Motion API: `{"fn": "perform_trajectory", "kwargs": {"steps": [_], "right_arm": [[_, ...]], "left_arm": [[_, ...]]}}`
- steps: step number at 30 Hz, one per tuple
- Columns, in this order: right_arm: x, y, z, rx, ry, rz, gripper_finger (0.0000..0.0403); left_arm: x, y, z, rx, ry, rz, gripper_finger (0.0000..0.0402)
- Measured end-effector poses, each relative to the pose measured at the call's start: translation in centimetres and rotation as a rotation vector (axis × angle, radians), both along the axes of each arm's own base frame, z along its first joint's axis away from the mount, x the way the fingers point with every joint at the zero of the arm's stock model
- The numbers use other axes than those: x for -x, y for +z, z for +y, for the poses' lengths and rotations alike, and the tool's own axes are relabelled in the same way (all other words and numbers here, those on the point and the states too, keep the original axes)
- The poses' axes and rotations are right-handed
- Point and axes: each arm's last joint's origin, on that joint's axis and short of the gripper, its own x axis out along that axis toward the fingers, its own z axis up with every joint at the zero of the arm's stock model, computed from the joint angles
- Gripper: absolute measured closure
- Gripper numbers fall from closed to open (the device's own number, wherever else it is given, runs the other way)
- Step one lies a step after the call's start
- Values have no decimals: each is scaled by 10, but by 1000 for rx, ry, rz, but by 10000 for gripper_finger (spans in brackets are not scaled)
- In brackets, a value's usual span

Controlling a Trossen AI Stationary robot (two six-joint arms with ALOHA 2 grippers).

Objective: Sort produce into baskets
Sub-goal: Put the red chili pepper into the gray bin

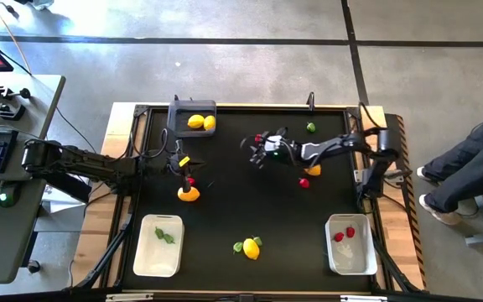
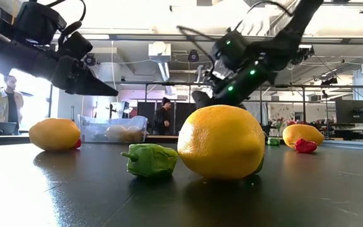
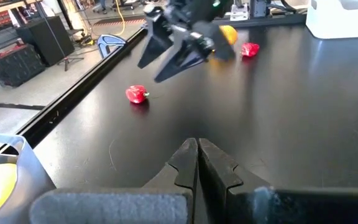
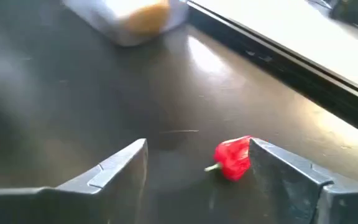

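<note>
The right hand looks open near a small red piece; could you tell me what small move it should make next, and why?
Probably shift sideways to centre, then lower and close: the right hand is open, and the red piece lies on the table beside one finger, not midway.

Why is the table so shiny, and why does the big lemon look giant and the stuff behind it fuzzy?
Low view: the lemon sits closest to the camera, so it looms; the room behind is soft and window-bright. Right wrist view: a pale streak of glare lies on the black table near the red piece, and the far basket is blurred.
</note>
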Motion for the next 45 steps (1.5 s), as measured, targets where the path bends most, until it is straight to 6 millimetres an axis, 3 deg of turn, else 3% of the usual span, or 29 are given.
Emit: {"fn": "perform_trajectory", "kwargs": {"steps": [6, 17, 25, 33, 45], "right_arm": [[-7, -9, -19, -77, -135, 7, 137], [-6, -26, -32, -143, -171, 6, 204], [-2, -27, -45, -144, -155, 20, 295], [-2, -27, -45, -101, -70, 82, 396], [-4, -7, -29, -87, -19, 63, 401]], "left_arm": [[0, -1, 0, 1, 0, 12, 401], [1, -2, 0, 2, 0, 19, 401], [1, -2, 0, 2, 2, 18, 401], [1, -2, 0, 1, 3, 18, 401], [1, -2, 0, 2, 3, 24, 401]]}}
